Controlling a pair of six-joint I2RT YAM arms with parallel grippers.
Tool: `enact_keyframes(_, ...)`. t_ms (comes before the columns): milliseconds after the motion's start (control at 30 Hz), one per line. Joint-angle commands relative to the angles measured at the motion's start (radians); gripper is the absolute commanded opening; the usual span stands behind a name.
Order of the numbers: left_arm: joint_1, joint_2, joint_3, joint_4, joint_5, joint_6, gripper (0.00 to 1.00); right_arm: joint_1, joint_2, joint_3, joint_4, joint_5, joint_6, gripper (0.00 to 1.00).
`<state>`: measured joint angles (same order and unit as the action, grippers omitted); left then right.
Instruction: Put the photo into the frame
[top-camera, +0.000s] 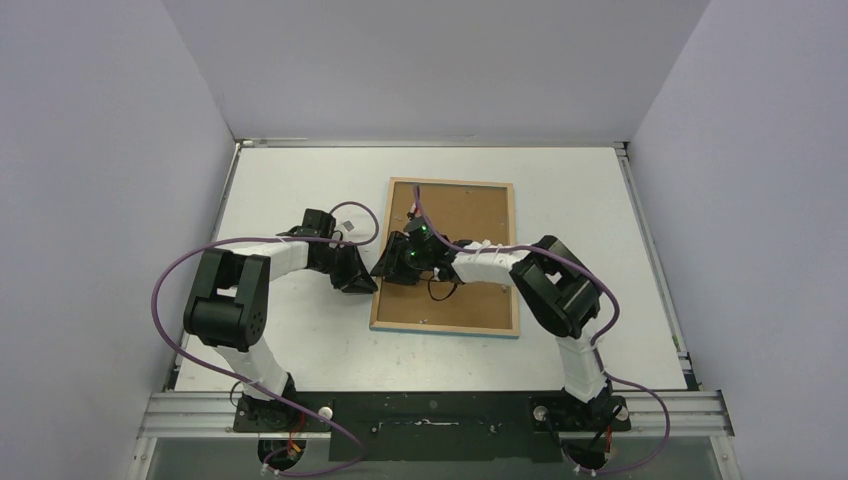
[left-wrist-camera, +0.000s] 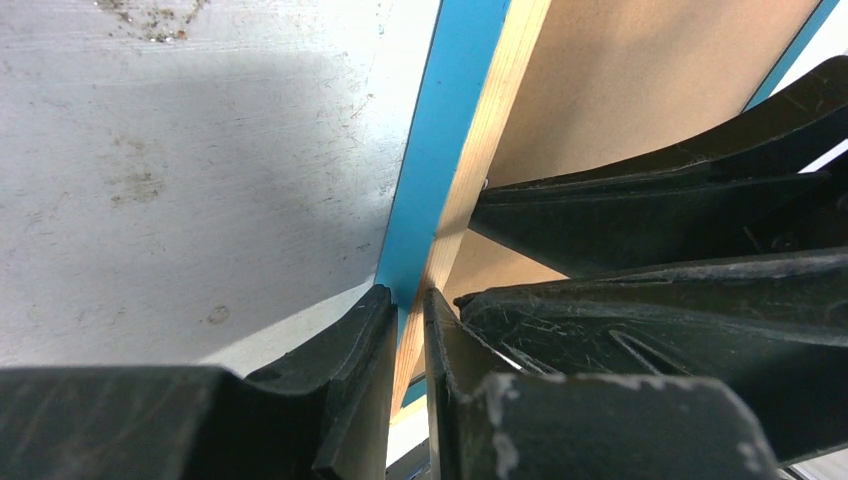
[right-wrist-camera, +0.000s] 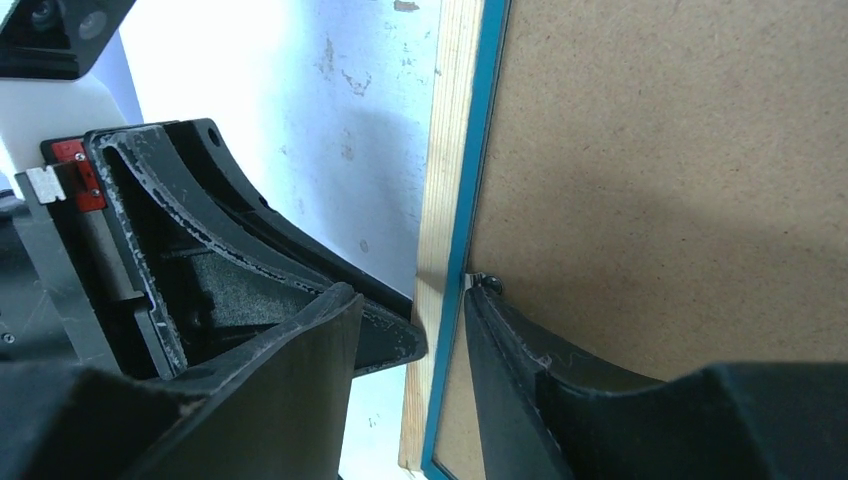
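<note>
The frame (top-camera: 446, 329) lies back up on the white surface (top-camera: 600, 220), a little right of centre and in front of both arms. Its long axis runs from the near edge toward the far wall, with the short sides facing the arms and the wall, and its sides stand roughly square with the surface. The brown board (top-camera: 470, 215) fills its back, with a pale wood rim all round and a thin turquoise line showing at the rim's edges. Both arms reach to the near half of the left long side. The left gripper (top-camera: 366, 277) comes in from the left. In its wrist view the fingers (left-wrist-camera: 375, 330) are clamped on that rail, one on the turquoise outer face and the other on the wood back edge, with the rail running up and away between them. The right gripper (top-camera: 395, 265) reaches across the board from the right and meets the same rail just beside the left one. In its wrist view the fingers stand apart and straddle the rail. One finger (right-wrist-camera: 520, 360) rests on the board at a small metal tab (right-wrist-camera: 488, 283) by the turquoise inner lip. The other is outside the rail, close against the left gripper's black finger. I cannot tell whether the gripped side rests on the surface or is raised off it.
</note>
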<state>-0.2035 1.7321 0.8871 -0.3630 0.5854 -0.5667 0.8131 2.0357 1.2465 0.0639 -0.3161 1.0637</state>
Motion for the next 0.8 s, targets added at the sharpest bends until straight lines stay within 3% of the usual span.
enact_keyframes(0,0.002,0.011,0.022,0.008,-0.017,0.014,0.15,0.001,-0.042,-0.067,0.109,0.054,-0.007,0.45)
enact_keyframes(133,0.014,-0.013,0.049,0.017,0.016,0.017,0.19,-0.016,-0.115,-0.143,0.25,0.049,-0.002,0.47)
enact_keyframes(267,0.041,-0.035,0.078,0.037,0.05,0.012,0.27,-0.056,-0.219,-0.206,0.282,0.077,-0.019,0.48)
enact_keyframes(433,0.062,0.001,0.151,0.044,0.075,0.029,0.36,-0.139,-0.302,-0.21,0.145,0.14,-0.072,0.49)
enact_keyframes(567,0.064,0.056,0.222,0.04,0.06,0.047,0.41,-0.178,-0.263,-0.12,0.012,0.15,-0.137,0.47)
enact_keyframes(767,0.062,0.147,0.312,0.078,0.032,0.038,0.52,-0.186,-0.2,0.009,-0.059,0.227,-0.207,0.45)
